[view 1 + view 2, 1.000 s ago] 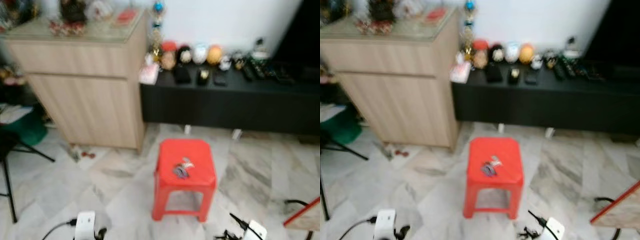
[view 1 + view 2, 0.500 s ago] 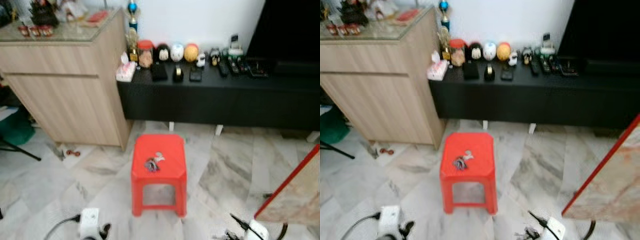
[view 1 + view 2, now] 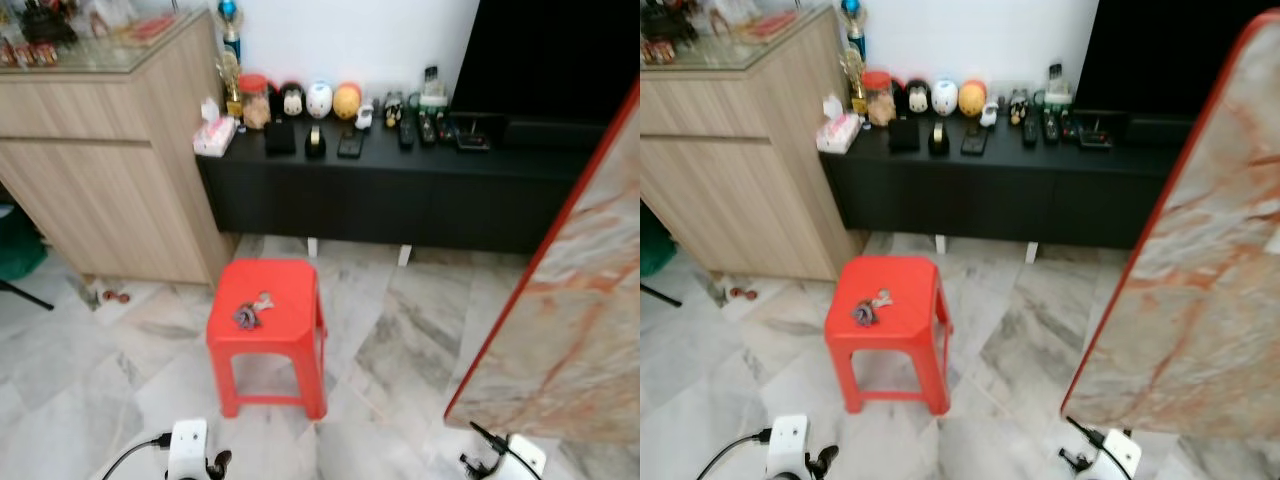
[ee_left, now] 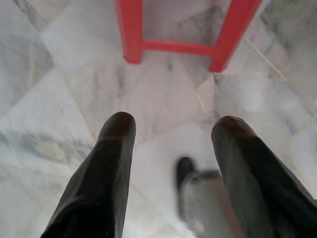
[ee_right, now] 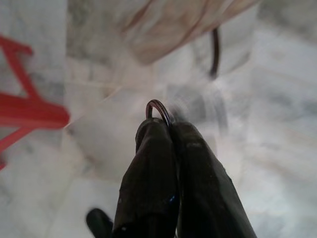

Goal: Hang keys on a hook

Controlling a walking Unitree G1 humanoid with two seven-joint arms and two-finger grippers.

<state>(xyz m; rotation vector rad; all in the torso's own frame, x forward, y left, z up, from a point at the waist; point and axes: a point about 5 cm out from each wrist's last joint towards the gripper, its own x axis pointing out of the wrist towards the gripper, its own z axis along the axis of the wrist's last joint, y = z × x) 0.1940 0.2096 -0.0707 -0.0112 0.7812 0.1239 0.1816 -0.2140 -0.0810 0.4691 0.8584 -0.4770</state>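
Right gripper (image 5: 166,130): fingers are pressing together near the floor, with a thin dark ring (image 5: 157,108) peeping out at their tips; whether it is pinched between them is not clear
Left gripper (image 4: 171,144): fingers are standing apart with nothing between them, hanging low over the marble floor (image 4: 59,89) before the stool's legs
Keys (image 3: 249,313): lying on the seat of the red stool (image 3: 268,325), well apart from both grippers, not yet picked up
Camera: turning to the robot's right; the stool and the wooden cabinet (image 3: 110,160) are sliding leftward in the head views compared with a second ago, and the blur is clearing
Newcomer: a marble-patterned panel with a red edge (image 3: 1185,270) is now taking up the right side, far more than before
Meaning: the robot seems to be repositioning, not yet reaching for the keys; I am seeing no hook
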